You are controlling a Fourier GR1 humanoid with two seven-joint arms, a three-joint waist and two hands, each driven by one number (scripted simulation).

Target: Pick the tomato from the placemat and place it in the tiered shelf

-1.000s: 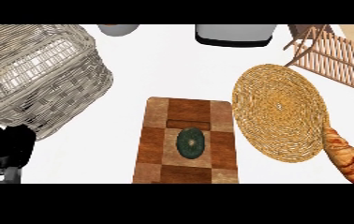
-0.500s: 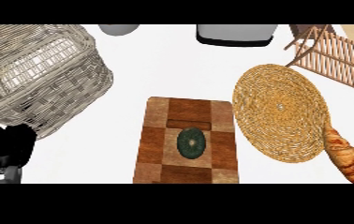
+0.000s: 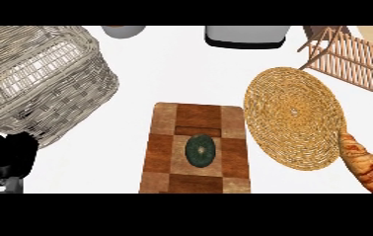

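Observation:
No tomato shows anywhere in the head view. The round woven placemat (image 3: 293,115) lies at the right with nothing on its visible surface. The wooden tiered shelf (image 3: 341,56) stands at the upper right corner, partly cut off by the edge. My left hand (image 3: 16,156) is a black shape at the lower left edge, beside the wicker basket and touching nothing that I can see. My right hand is out of view.
A large wicker basket (image 3: 45,77) fills the left side. A chequered wooden board (image 3: 195,124) with a dark green oval thing (image 3: 200,150) on it lies at the centre. A croissant (image 3: 358,158) pokes in at the lower right. Two grey vessels (image 3: 244,35) stand at the far edge.

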